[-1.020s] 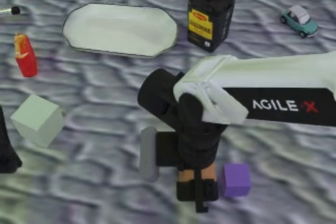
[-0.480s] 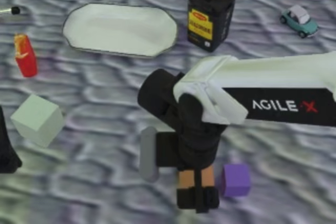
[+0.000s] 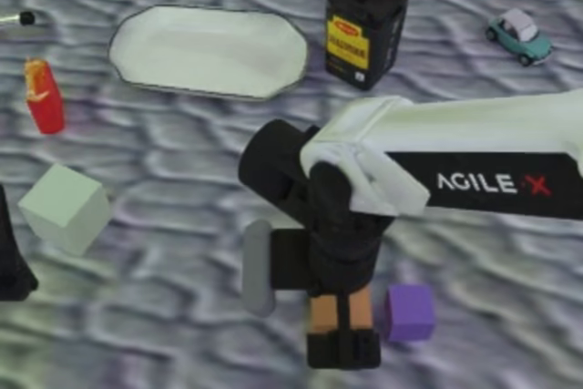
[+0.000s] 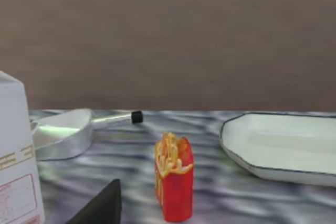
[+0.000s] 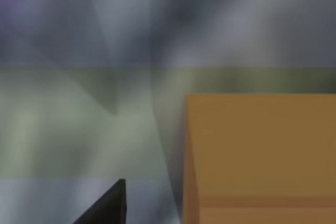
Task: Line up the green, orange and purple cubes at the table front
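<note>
The tan-orange cube (image 3: 341,310) sits near the table's (image 3: 164,334) front edge, under my right gripper (image 3: 342,349), which is open and straddles it. In the right wrist view the orange cube (image 5: 257,156) is close up, with a gap between it and the one dark finger (image 5: 109,207) that shows. The small purple cube (image 3: 409,312) rests just right of the orange one, close beside it. At the left stands the pale green cube (image 3: 66,208). My left arm (image 3: 11,257) is parked at the left edge, with one finger (image 4: 102,209) in view.
A white oval tray (image 3: 208,50) lies at the back. A dark bottle (image 3: 364,29) stands to its right and a teal toy car (image 3: 519,35) at the back right. A red fries box (image 3: 43,96) stands behind the green cube. My right arm spans the table's right half.
My right gripper's tip has shifted slightly towards the front edge, and more of the orange cube's top now shows behind it. The green and purple cubes have not moved.
</note>
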